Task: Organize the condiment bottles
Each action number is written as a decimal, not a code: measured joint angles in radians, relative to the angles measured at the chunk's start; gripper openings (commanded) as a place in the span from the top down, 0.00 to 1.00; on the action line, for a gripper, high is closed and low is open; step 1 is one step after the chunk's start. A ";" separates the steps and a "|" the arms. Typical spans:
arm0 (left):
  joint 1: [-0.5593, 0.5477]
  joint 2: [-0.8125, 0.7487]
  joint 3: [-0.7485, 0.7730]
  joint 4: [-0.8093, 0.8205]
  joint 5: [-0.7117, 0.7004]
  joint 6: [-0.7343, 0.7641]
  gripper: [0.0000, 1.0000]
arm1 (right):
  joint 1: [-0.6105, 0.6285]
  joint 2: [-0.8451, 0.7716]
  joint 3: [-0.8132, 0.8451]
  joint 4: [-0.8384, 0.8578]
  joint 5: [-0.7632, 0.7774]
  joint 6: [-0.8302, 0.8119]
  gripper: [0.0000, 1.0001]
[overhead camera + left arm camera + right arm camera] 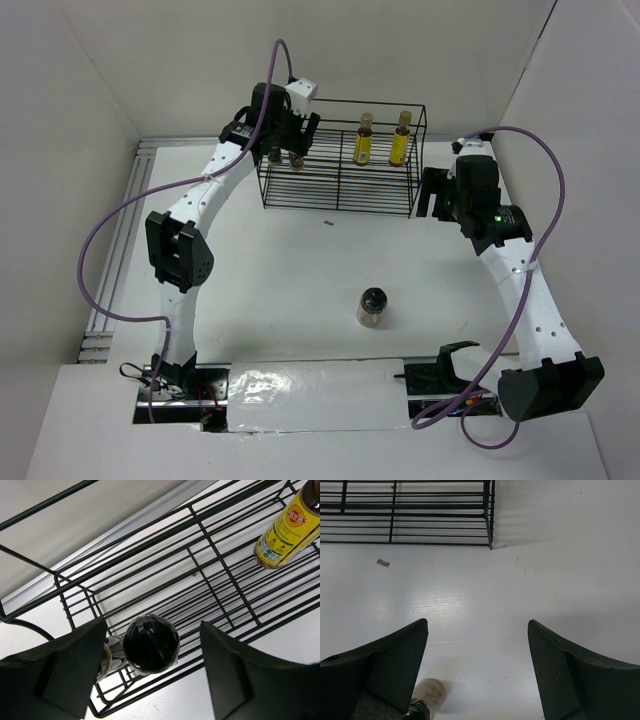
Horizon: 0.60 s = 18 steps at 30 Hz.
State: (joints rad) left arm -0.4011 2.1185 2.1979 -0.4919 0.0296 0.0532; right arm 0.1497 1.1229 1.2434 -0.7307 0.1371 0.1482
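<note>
A black wire rack (pixel 338 211) stands at the back of the table. Two slim yellow bottles (pixel 365 142) (pixel 401 141) with tan caps stand in its right half; one shows in the left wrist view (pixel 286 529). Two short dark-lidded jars (pixel 297 161) (pixel 272 157) stand in its left end. My left gripper (pixel 290 135) (pixel 153 625) is open above them; one jar (pixel 151 643) sits between the fingers with gaps on both sides, the other (pixel 114 652) is half hidden by the left finger. The fatter black-lidded jar (pixel 372 307) (pixel 427 696) stands alone on the table. My right gripper (pixel 432 192) (pixel 477 622) is open and empty.
White walls close in the table on the left, back and right. A metal rail (pixel 120 240) runs along the left edge. The rack's wires (pixel 225 570) (pixel 490 515) lie under the left gripper and just beyond the right one. A foil-covered strip (pixel 320 390) lies at the near edge.
</note>
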 measured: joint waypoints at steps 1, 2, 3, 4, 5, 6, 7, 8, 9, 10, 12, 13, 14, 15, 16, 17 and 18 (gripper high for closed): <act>0.000 0.000 0.001 0.000 0.000 0.001 0.08 | 0.000 0.000 0.000 0.000 -0.003 -0.001 0.13; 0.000 0.000 0.002 0.002 0.002 0.002 0.04 | 0.000 0.001 0.000 -0.001 -0.004 -0.002 0.13; 0.000 0.000 0.002 0.005 0.003 0.003 0.01 | 0.000 0.002 0.000 -0.001 -0.005 -0.004 0.13; 0.000 0.000 0.002 0.011 0.007 0.002 0.01 | 0.000 0.003 0.000 -0.001 -0.007 -0.004 0.13; 0.000 0.000 0.002 0.019 0.014 0.000 0.01 | 0.000 0.004 0.000 -0.001 -0.010 -0.004 0.12; 0.000 -0.001 0.002 0.027 0.022 -0.001 0.01 | 0.000 0.005 0.000 -0.001 -0.012 -0.004 0.13; 0.000 -0.004 0.002 0.035 0.033 -0.002 0.01 | 0.000 0.005 0.000 -0.001 -0.014 -0.004 0.12; 0.000 -0.007 0.002 0.042 0.046 -0.002 0.01 | 0.000 0.005 0.000 -0.001 -0.015 -0.004 0.12; -0.002 -0.012 0.002 0.048 0.056 -0.002 0.01 | 0.000 0.005 0.000 -0.001 -0.018 -0.004 0.13; -0.004 -0.019 0.003 0.050 0.066 -0.002 0.01 | 0.000 0.005 0.000 -0.001 -0.018 -0.004 0.13; -0.016 -0.037 0.016 0.044 0.089 0.002 0.01 | 0.000 0.005 0.000 -0.001 -0.019 -0.004 0.13; -0.027 -0.053 0.016 0.041 0.108 0.007 0.04 | 0.000 0.005 0.000 -0.001 -0.019 -0.004 0.13; -0.041 -0.078 0.008 0.033 0.140 0.024 0.10 | 0.000 0.005 -0.002 0.000 -0.019 -0.003 0.13; -0.058 -0.111 -0.011 0.026 0.169 0.030 0.17 | 0.000 0.005 -0.004 0.001 -0.019 -0.003 0.14; -0.079 -0.151 -0.042 0.019 0.211 0.048 0.31 | 0.000 0.005 -0.009 0.002 -0.019 -0.003 0.14; -0.081 -0.156 -0.047 0.004 0.256 0.059 0.39 | 0.000 0.005 -0.015 0.004 -0.019 -0.003 0.15; -0.135 -0.249 -0.120 -0.002 0.311 0.092 0.42 | 0.000 0.005 -0.023 0.005 -0.019 -0.002 0.15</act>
State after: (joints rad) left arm -0.5365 1.8690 2.0781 -0.4938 0.3405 0.1452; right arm 0.1493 1.1275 1.2201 -0.7258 0.1177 0.1459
